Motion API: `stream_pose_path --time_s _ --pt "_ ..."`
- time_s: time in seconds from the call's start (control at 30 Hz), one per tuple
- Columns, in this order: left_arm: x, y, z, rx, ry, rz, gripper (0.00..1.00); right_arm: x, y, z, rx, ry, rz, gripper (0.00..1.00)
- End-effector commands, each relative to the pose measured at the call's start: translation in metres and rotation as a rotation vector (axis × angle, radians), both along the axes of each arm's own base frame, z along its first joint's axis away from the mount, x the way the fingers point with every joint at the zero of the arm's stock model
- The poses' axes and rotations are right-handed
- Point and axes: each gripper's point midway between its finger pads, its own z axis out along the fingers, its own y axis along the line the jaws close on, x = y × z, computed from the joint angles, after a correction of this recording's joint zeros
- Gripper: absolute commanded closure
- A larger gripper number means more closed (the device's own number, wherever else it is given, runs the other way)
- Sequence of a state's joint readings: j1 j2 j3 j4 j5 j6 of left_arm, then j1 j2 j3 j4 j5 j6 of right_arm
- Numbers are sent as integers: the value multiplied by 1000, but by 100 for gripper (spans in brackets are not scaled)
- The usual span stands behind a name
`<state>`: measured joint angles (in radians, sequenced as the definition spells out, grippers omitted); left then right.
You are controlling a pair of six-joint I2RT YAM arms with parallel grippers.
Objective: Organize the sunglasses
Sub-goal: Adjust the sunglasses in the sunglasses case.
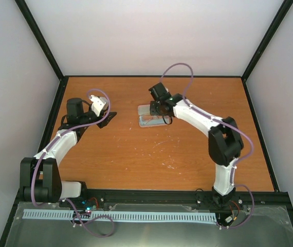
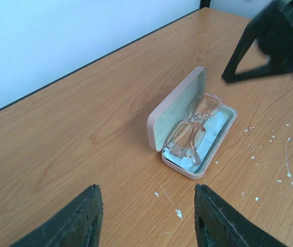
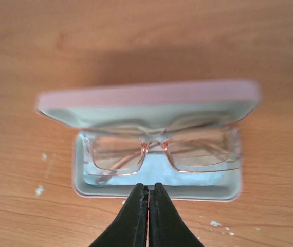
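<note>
The sunglasses, amber-brown and see-through, lie folded inside the open pink case on a light blue cloth. The lid stands up at the far side. They also show in the left wrist view and, small, in the top view. My right gripper is shut and empty, its tips just over the case's near rim, above the case in the top view. My left gripper is open and empty, well short of the case, at the table's left in the top view.
The wooden table has white flecks and scratches near the middle. Black frame rails and pale walls close it in on the left, back and right. The right gripper hangs over the case in the left wrist view.
</note>
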<state>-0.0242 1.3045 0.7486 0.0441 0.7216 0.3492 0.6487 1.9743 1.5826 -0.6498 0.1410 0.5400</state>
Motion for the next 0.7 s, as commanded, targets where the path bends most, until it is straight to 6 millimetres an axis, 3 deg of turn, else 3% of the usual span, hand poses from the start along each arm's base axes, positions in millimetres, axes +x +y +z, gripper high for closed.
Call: stream_pose_path --time_s 0.0,0.13,0.27,0.67 --pt "6 2 17 -7 -38 7 50 11 -37 54 43 -140 -163 97" --pt "8 2 18 -3 -39 7 50 15 -79 28 95 -81 -298 97" --pt "10 4 18 7 -37 14 50 18 -99 2 100 -32 -340 97" --pt "19 4 17 16 -29 14 50 34 -85 -38 126 31 -297 97"
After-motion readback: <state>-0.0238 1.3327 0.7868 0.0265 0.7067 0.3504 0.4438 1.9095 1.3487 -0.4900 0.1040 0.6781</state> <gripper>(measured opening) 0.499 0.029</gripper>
